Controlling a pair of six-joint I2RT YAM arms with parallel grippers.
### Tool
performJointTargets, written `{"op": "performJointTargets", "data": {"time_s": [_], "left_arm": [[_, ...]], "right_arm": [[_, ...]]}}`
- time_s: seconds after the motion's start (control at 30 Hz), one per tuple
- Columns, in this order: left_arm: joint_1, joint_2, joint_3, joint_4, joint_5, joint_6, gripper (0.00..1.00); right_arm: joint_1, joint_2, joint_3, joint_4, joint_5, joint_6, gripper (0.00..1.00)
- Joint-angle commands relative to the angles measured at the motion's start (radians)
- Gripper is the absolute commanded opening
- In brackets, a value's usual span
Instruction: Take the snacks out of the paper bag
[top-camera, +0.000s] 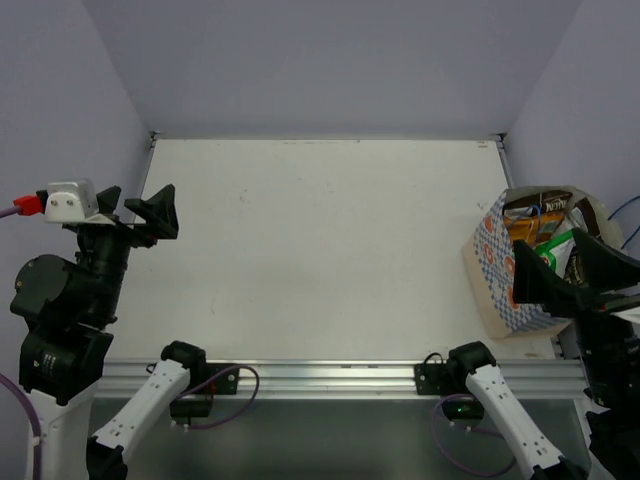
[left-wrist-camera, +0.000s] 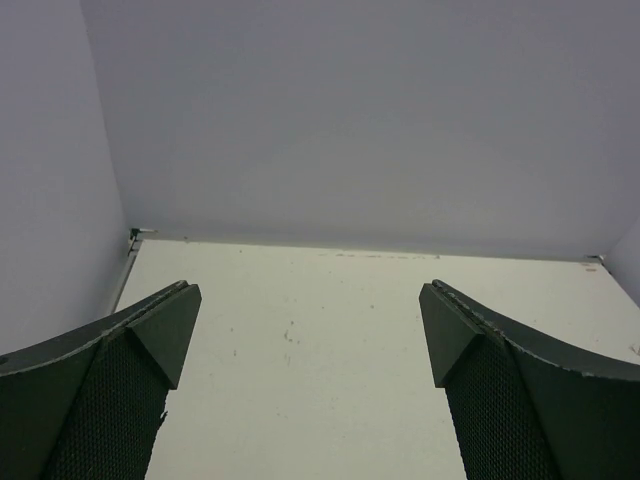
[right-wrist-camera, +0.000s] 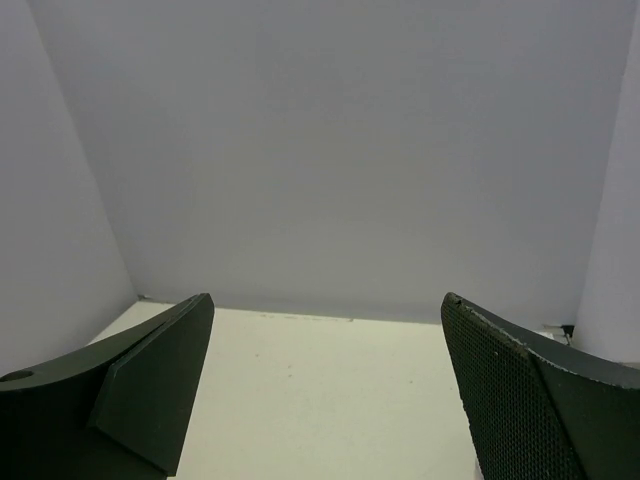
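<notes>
The paper bag, blue-and-white checked outside, stands at the table's right edge with its mouth facing up. Inside it I see an orange packet, a green and white packet and part of a dark brown packet; the rest is hidden. My right gripper is open and empty, raised over the bag's near side. It also shows in the right wrist view, where the bag is out of view. My left gripper is open and empty, raised at the table's left edge; it also shows in the left wrist view.
The cream table is walled by lilac panels at the back and both sides. A metal rail runs along its near edge with both arm bases and cables. The bag's blue cord handle sticks out at its right.
</notes>
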Motion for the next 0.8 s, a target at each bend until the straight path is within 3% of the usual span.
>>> {"op": "performJointTargets", "data": {"time_s": [0.0, 0.3, 0.53, 0.67, 0.77], "left_arm": [[-0.004, 0.016, -0.007, 0.015, 0.007, -0.014, 1.00], [-0.004, 0.051, -0.010, -0.005, 0.059, -0.044, 1.00], [-0.004, 0.085, -0.018, -0.044, 0.088, -0.080, 1.00], [-0.004, 0.088, -0.048, -0.056, 0.123, -0.101, 1.00], [-0.004, 0.091, -0.070, -0.056, 0.158, -0.118, 1.00]], "right_arm": [[0.004, 0.005, -0.019, 0.020, 0.009, 0.021, 0.99], [0.004, 0.045, -0.045, -0.046, 0.094, 0.127, 0.99], [0.004, 0.191, 0.007, -0.316, 0.331, 0.345, 0.99], [0.004, 0.244, 0.007, -0.417, 0.523, 0.397, 0.99], [0.002, 0.278, 0.003, -0.476, 0.574, 0.422, 0.99]]}}
